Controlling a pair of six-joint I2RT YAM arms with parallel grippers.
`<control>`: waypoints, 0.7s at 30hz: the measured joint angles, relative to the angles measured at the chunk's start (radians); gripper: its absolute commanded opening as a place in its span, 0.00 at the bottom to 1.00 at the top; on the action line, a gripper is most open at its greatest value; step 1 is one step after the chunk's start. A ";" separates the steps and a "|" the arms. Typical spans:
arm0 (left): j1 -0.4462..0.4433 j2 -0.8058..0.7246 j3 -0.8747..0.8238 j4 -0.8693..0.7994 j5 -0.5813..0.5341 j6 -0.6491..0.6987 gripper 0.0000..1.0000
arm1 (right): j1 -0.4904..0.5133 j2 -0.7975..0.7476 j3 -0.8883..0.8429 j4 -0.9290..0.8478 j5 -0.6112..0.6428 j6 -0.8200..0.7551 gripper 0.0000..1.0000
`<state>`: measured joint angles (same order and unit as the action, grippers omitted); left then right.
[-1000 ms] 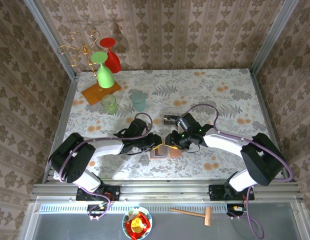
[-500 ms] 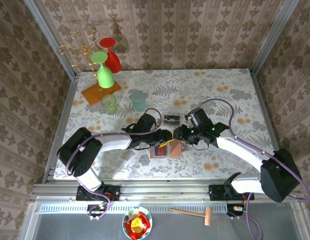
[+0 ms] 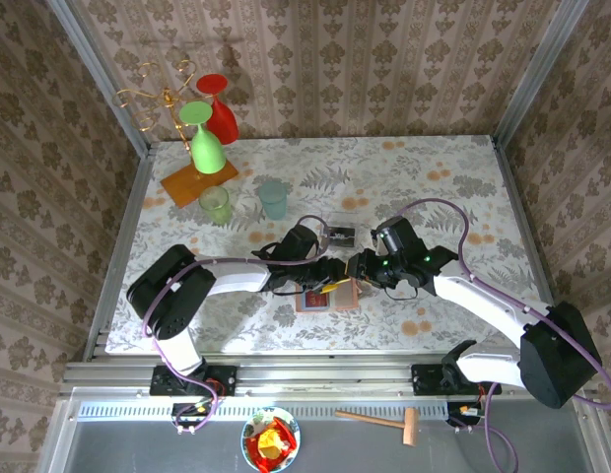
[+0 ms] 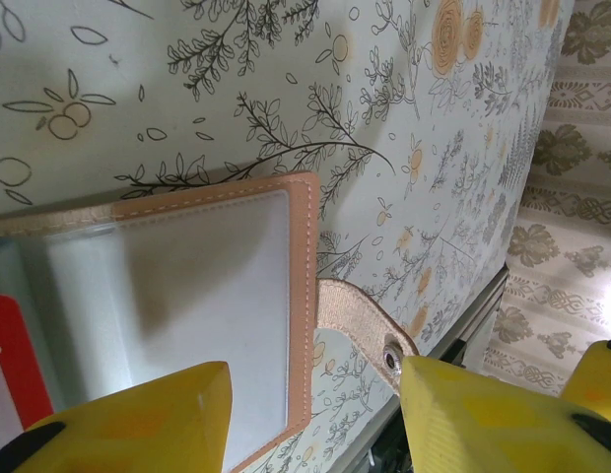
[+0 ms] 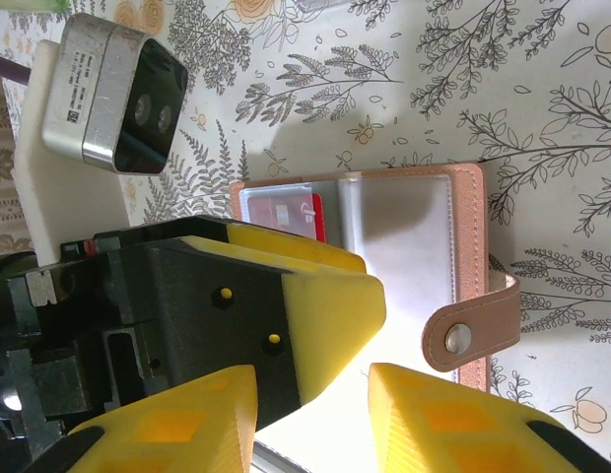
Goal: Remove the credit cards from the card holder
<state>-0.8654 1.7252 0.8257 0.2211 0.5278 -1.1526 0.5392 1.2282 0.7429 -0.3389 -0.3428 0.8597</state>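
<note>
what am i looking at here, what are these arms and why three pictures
Two robot arms are bolted to a table. The wide picture is from a camera overhead; the other two from cameras on the wrists, so the yellow fingers are each arm's own. On the table are an open tan card holder with a red card inside, a clear tray, a green cup and a glass rack. The left gripper and right gripper hover over the holder, jaws apart, holding nothing visible.

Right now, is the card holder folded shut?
No, the card holder lies spread open, its inside facing up.
</note>
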 measured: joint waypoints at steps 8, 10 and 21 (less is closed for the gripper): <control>0.000 0.000 -0.001 0.008 0.000 0.000 0.50 | 0.000 0.000 0.000 0.000 -0.001 0.007 0.37; 0.002 -0.005 -0.004 0.012 0.000 0.000 0.50 | 0.000 0.003 0.000 0.002 -0.003 0.008 0.37; 0.043 -0.117 -0.106 0.019 -0.010 0.000 0.48 | 0.012 0.103 0.012 0.052 -0.024 0.031 0.32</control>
<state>-0.8227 1.6085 0.7200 0.2405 0.5179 -1.1530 0.5510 1.3312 0.7551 -0.2867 -0.3672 0.8906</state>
